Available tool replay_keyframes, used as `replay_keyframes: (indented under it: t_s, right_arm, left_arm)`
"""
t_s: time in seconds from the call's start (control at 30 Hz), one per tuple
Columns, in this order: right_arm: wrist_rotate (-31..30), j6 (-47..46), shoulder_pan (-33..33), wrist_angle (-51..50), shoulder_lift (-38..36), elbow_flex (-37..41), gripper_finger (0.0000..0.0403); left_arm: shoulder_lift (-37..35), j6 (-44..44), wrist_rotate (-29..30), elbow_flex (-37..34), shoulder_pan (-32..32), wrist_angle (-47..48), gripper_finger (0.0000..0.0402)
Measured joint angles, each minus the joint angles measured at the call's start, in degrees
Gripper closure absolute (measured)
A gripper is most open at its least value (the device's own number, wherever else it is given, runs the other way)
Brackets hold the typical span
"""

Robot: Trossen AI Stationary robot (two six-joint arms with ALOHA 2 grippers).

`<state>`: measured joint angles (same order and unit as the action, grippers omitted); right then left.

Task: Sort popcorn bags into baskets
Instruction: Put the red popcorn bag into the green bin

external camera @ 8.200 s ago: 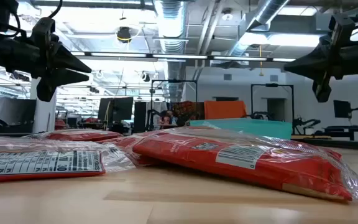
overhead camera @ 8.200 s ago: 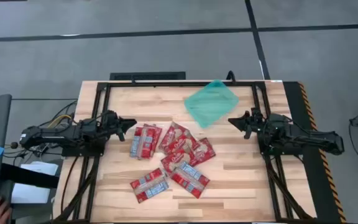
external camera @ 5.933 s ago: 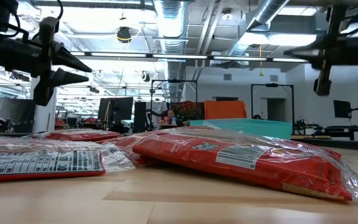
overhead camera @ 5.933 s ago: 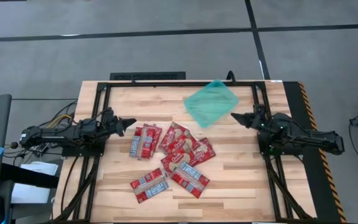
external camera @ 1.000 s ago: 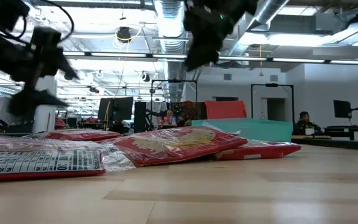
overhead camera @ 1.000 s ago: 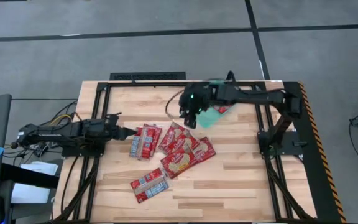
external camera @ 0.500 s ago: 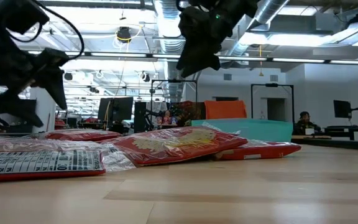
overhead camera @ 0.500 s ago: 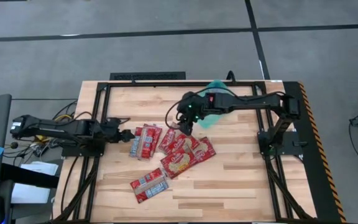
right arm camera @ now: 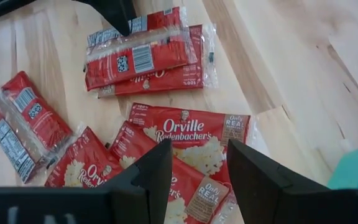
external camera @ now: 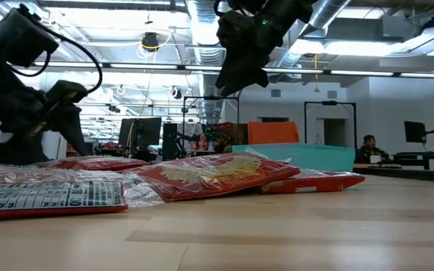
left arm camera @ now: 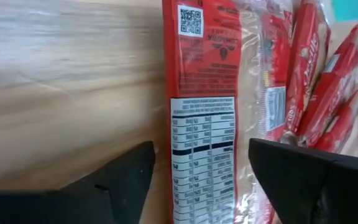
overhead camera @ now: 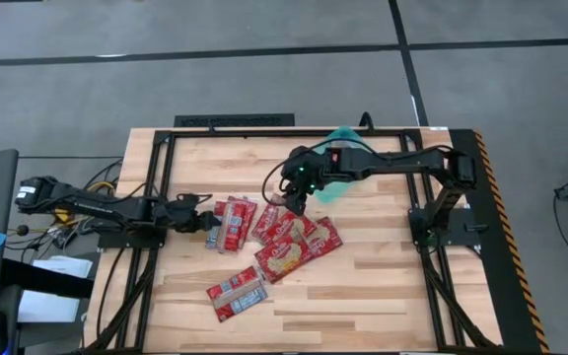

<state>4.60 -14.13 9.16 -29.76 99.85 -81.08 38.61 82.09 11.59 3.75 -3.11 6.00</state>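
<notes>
Wooden slats of the table (overhead camera: 383, 286) carry a cluster of red popcorn bags (overhead camera: 282, 247) at its middle, with the teal basket (overhead camera: 340, 176) near the far edge, partly under the right arm. Only the left wrist view shows the left gripper (left arm camera: 201, 171) parted and empty, straddling the nutrition-label side of a bag (left arm camera: 202, 118) whose long axis runs up the picture. Only the right wrist view shows the right gripper (right arm camera: 199, 165) open and empty above an "Orville Redenbacher's" bag (right arm camera: 188, 134) lying crosswise.

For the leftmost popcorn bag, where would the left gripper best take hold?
Probably its left long edge: the leftmost popcorn bag lies flat, its long left side facing the open left gripper, whose fingers already straddle it. Come in low from the left.
</notes>
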Motion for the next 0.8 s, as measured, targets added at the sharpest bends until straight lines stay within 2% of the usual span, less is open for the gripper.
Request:
replay_keyframes:
  t_s: [0.1,0.43,0.57,0.67,0.8]
  right_arm:
    - [0.0,0.02,0.32,0.02,0.0,0.0,0.0225]
    - [0.0,-0.89,0.36,0.39,0.0,0.0,0.0232]
    - [0.18,-3.06,0.36,1.75,0.0,0.0,0.0228]
    - [2.69,-6.56,0.38,4.68,0.0,0.0,0.0221]
    - [4.58,-12.03,0.69,7.71,0.0,0.0,0.021]
  left_arm:
    - [0.83,0.01,0.21,0.0,0.02,0.08,0.0199]
    - [0.84,-0.61,3.15,-0.11,0.02,-4.66,0.0386]
    - [0.77,0.14,3.95,0.04,0.02,-9.71,0.0394]
    - [0.77,0.01,4.53,0.89,0.02,-13.71,0.0399]
    - [0.77,-2.87,7.7,2.99,0.02,-18.52,0.04]
